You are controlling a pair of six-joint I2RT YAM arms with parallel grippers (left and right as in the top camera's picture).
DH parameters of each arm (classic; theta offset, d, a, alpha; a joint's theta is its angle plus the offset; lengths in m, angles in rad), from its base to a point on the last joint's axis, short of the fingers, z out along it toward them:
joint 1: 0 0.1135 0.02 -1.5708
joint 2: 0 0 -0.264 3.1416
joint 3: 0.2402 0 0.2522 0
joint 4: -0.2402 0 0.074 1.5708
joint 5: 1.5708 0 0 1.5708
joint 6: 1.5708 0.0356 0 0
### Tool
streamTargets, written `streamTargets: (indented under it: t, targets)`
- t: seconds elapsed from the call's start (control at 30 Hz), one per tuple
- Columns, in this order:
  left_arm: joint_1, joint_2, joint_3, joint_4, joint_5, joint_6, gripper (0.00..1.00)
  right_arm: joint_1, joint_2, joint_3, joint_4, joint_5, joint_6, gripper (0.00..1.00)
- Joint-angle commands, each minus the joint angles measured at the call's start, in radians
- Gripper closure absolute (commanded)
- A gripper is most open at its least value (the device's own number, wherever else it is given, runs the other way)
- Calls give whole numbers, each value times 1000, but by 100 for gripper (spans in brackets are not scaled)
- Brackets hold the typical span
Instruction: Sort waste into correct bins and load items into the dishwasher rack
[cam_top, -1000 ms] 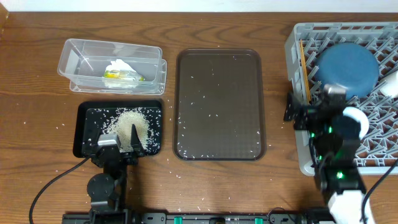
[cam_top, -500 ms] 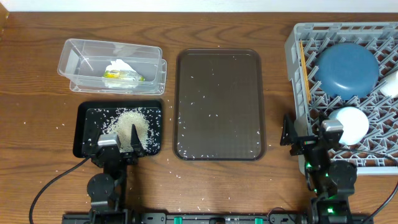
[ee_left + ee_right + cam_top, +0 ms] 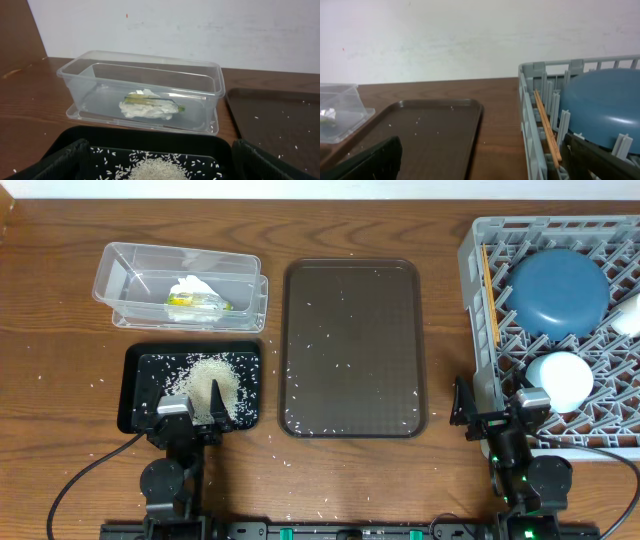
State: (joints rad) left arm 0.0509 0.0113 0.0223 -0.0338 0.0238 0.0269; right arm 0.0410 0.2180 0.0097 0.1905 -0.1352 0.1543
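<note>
Both arms idle, nothing held. Our left fingers (image 3: 216,398) are spread wide over the near edge of the black tray (image 3: 135,358), which holds the rice pile (image 3: 205,378). Our right fingers (image 3: 460,402) are also spread, at the near right of the bench (image 3: 60,390), just beside the grey dishwasher rack (image 3: 478,240). We see the clear tub (image 3: 115,268) far left, holding the crumpled napkin (image 3: 192,286) and yellow-green wrapper (image 3: 197,304). In the rack are the dark blue plate (image 3: 558,290), white cup (image 3: 560,378) and chopsticks (image 3: 490,290), the chopsticks along its left side. Stray grains (image 3: 338,366) dot the brown serving tray (image 3: 390,310) and the bench.
</note>
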Motion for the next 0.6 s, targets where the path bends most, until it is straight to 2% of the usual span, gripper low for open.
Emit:
streamTargets:
  t: [0.0,0.23,0.57]
  targets:
    - [5,-6,-18,-37,-12,6,7,12,-54,-4,-45,-4,-31,1]
    - [5,-6,-18,-37,-12,6,8,12,-215,-4,-240,-3,-66,1]
    - [5,-6,-18,-37,-12,6,7,13,-213,-4,-257,5,-66,1]
